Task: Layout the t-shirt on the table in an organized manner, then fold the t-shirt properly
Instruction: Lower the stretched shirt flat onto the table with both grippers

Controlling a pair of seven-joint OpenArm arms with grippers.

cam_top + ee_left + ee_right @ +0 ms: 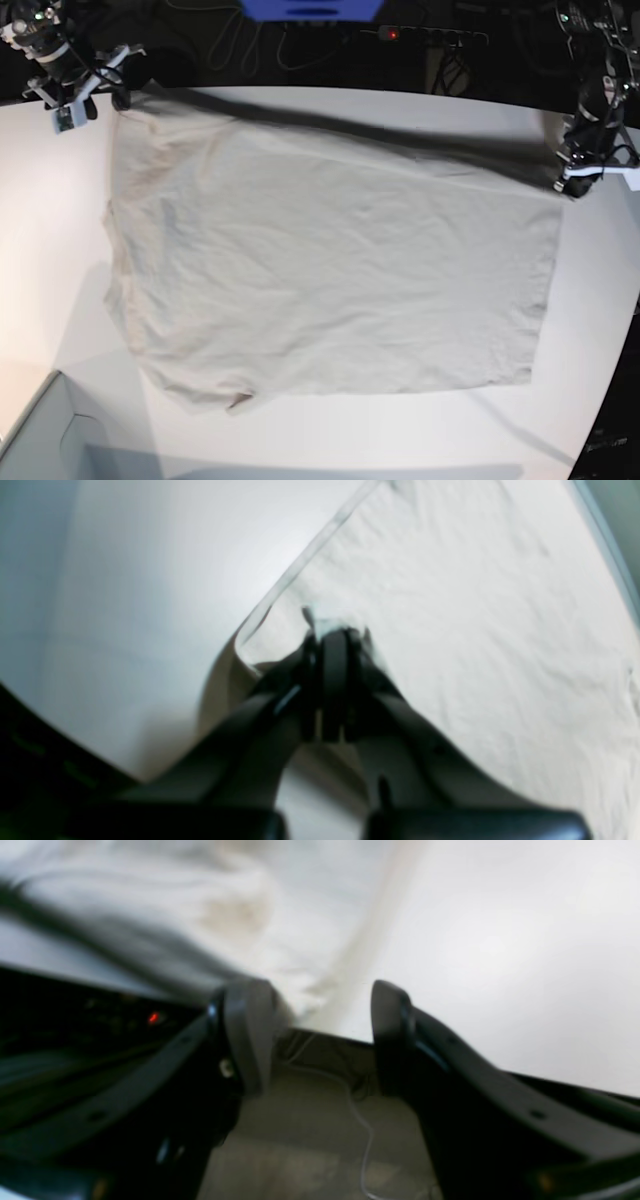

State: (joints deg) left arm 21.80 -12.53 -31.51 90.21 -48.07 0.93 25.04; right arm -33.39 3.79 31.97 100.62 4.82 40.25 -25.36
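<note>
**Spreading step nearly finished: one far corner about to be grasped, the other pinched**

At the upper left of the base view the right gripper [108,85] sits at the far corner of the t-shirt [330,270], just beside the cloth's edge. Its wrist view shows the two fingers [250,1030] standing wide apart with nothing between them; the cloth edge lies just beyond the tips, over the edge of the table [40,250]. It reads as a corner about to be grasped.

Across the middle of the base view the t-shirt lies spread over the white tabletop, mostly flat with light wrinkles, a sleeve bulging at the left edge and a small turned-up flap at the lower left hem. A pale box corner [40,440] shows at the bottom left, well clear of the fold area though close to the hem.

At the upper right the left gripper [575,180] is at the opposite far corner. Its wrist view shows the fingers [335,665] closed tight on the t-shirt's corner, the cloth rising slightly into the pinch.

In my judgement the layout stage is in hand and close to done. The next move calls for the right gripper to close on its corner while the left keeps hold, then for both arms to smooth the sleeve and the lower-left flap before any fold begins. A folding grasp will need thin, flat pinches at the hem.
</note>
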